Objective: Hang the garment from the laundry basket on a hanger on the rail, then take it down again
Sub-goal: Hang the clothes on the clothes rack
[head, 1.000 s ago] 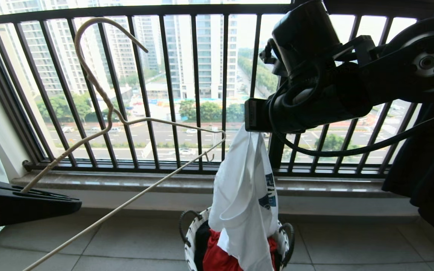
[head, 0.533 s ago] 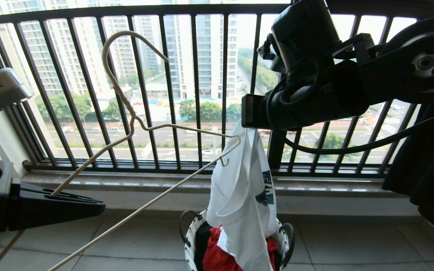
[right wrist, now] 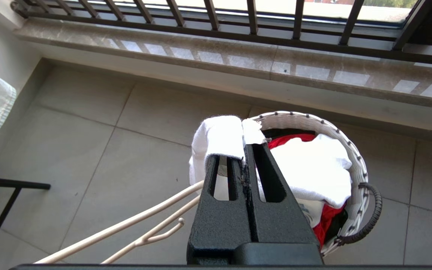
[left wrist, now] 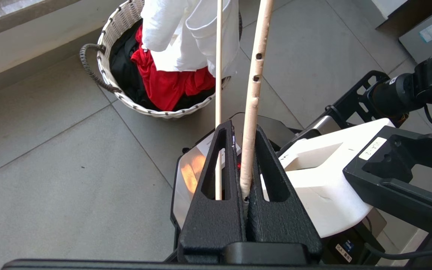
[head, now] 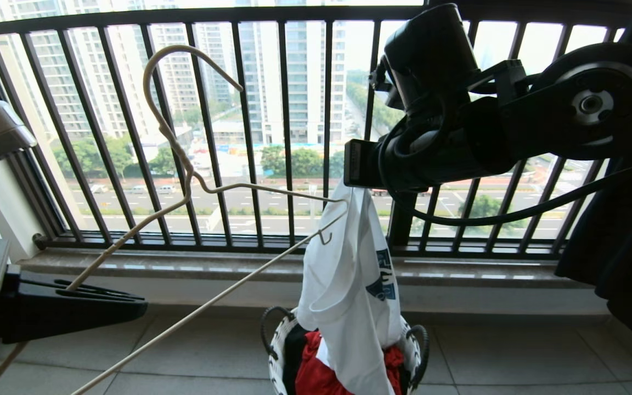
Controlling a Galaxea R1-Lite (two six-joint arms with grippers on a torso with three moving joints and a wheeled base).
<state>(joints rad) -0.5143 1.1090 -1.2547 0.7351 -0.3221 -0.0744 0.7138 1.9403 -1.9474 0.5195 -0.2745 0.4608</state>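
At the left, the left gripper (head: 129, 303) was closed on one arm of the hanger (head: 184, 164), whose long hook stood up before the window railing (head: 288, 131) and whose far end reached to the garment (head: 349, 291). In the middle, the garment hung down, its lower part inside the laundry basket (head: 280, 340) on the floor. At the right, the right gripper (right wrist: 246, 153) was clamped on the garment's top edge.
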